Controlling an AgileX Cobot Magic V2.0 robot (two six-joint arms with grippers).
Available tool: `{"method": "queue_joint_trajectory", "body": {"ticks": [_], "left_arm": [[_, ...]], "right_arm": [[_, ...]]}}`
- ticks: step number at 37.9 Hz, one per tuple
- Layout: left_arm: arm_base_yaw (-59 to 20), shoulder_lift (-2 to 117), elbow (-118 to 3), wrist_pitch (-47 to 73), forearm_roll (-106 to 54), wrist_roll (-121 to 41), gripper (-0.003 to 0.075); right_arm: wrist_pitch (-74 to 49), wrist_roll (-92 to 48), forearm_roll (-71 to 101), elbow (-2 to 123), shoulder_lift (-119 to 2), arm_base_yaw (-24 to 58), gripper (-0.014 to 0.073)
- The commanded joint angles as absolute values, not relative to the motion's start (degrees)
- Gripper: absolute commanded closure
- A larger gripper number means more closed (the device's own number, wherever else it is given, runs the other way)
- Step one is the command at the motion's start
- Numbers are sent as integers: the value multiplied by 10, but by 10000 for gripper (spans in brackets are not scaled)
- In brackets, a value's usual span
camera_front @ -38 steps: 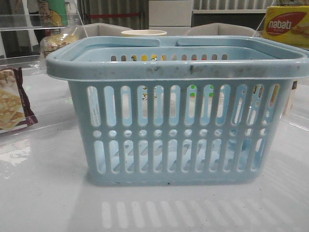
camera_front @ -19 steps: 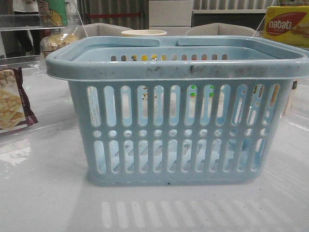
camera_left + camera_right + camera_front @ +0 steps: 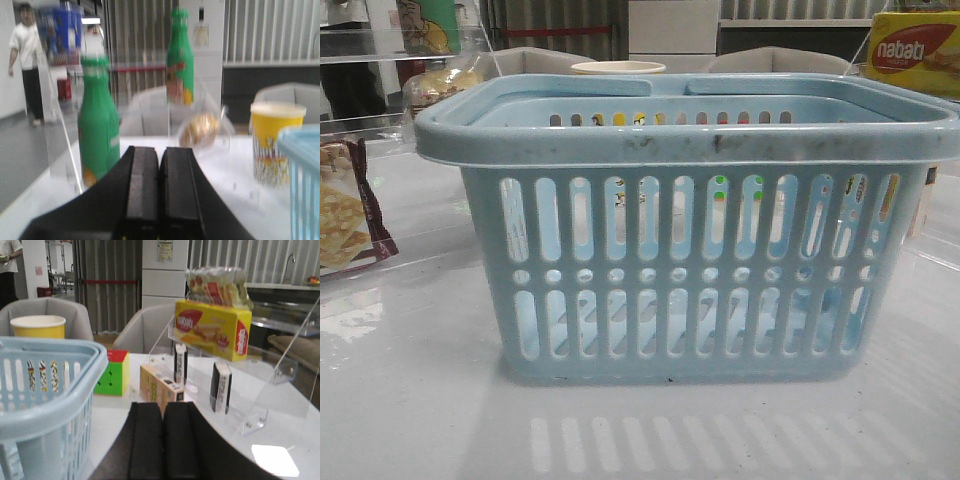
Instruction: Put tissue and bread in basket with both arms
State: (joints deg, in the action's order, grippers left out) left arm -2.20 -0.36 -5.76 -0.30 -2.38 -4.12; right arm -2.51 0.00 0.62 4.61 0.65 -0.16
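A yellow nabati box (image 3: 212,329) sits on a clear stand to the right of a colourful cube (image 3: 112,373).

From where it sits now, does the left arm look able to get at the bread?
Probably yes. In the left wrist view the bread lies straight ahead of the shut left end effector, with bare table between them. The green bottle stands off to one side.

The left hand (image 3: 159,200), fingers pressed together, faces the bagged bread (image 3: 200,131).

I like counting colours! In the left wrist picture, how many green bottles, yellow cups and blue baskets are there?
Green bottles: 2
Yellow cup: 1
Blue basket: 1
Total: 4
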Motion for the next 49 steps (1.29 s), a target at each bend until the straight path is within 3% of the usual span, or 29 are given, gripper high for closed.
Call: {"method": "queue_joint_trajectory", "body": {"ticks": [1, 22, 36, 49], "left_arm": [[-26, -11, -134, -45, -28, -35, 629], [-26, 164, -409, 244, -29, -35, 629], [-26, 261, -405, 405, -29, -35, 629], [-26, 304, -394, 414, -29, -35, 629]], "right_arm": [[-16, 0, 7, 124, 16, -4, 565], [-289, 0, 7, 392, -146, -4, 565], [-449, 0, 7, 398, -263, -4, 565], [-475, -3, 7, 398, -314, -4, 561]]}}
